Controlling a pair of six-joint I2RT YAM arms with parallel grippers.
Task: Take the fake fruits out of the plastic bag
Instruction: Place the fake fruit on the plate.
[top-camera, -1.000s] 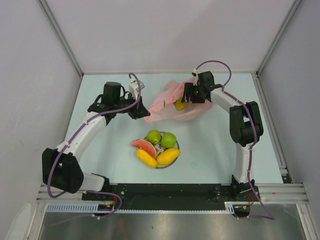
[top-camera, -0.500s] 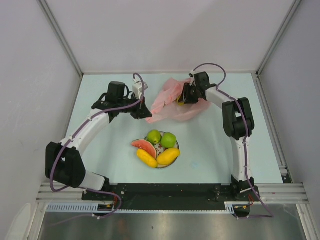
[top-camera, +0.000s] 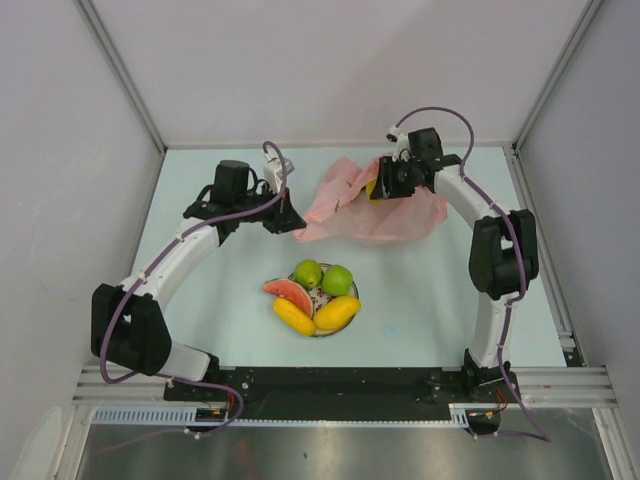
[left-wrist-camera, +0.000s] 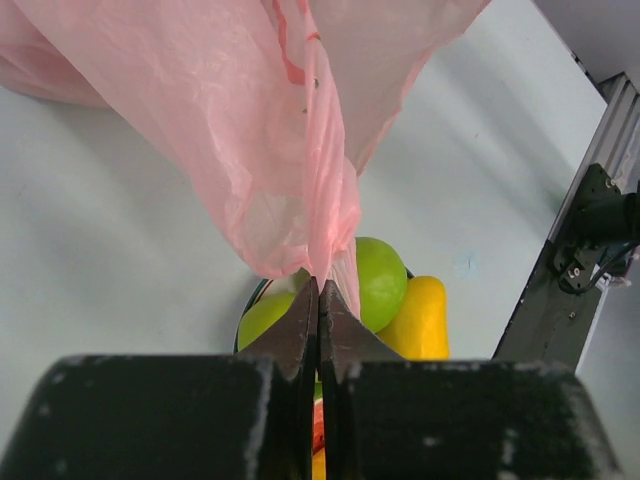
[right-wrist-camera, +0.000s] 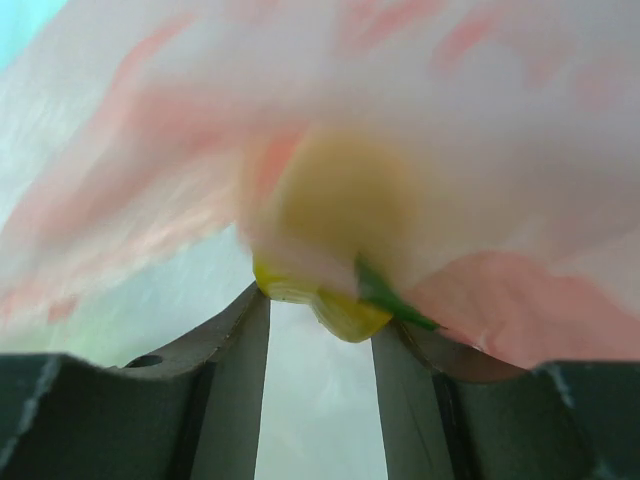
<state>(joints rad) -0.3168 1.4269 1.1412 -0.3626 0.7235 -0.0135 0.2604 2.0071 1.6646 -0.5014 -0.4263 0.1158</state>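
One gripper holds the pink bag (top-camera: 385, 215), which lies on the table at 12 o'clock from the plate (top-camera: 356, 292). At the bag's 8 o'clock corner we see the left gripper (left-wrist-camera: 318, 297) pressed together on a fold of film. At its 12 o'clock edge the right gripper (right-wrist-camera: 320, 310) clamps a yellow fruit (right-wrist-camera: 335, 305), partly veiled by film. On the plate rest two green fruits (top-camera: 338, 279), two yellow pieces (top-camera: 337, 312) and a watermelon slice (top-camera: 288, 293).

Plastic bag (left-wrist-camera: 270, 130) pinched between the left gripper's (left-wrist-camera: 319, 292) jaws — plated fruits (left-wrist-camera: 385, 280) just beyond; a fruit (right-wrist-camera: 342, 312) between the right gripper's (right-wrist-camera: 318, 322) jaws.
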